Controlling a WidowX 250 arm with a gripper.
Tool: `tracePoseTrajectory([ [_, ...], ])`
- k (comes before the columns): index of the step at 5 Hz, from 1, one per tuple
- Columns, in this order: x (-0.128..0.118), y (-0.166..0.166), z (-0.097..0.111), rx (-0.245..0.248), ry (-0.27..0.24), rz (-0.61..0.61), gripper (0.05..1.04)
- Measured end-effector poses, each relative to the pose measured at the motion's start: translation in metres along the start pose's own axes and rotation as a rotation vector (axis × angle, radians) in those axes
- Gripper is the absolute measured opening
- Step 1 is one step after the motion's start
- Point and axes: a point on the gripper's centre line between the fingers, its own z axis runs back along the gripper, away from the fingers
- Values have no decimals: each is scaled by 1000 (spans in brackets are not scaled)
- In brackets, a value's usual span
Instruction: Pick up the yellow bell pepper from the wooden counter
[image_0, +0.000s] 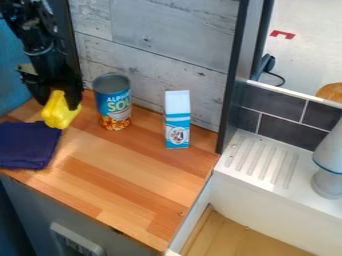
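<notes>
Hiding its top, the pincer (61, 102) grips a yellow object (59, 116); kind unclear.

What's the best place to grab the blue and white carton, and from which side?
I'd come straight down and pinch the carton across its narrow width, on the upper body. It stands upright, taller than wide, with flat sides; the soup can stands apart from it, while the plank wall behind makes a rear approach awkward.
</notes>
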Motion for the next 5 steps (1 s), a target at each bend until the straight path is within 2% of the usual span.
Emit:
tracePoseTrajectory([
  [1, 8, 6, -12, 1, 6, 20, 881],
  [2, 21, 9, -22, 0, -10, 40, 880],
  [4, 49, 17, -26, 13, -35, 73, 880],
  [5, 55, 24, -32, 32, -41, 80, 880],
])
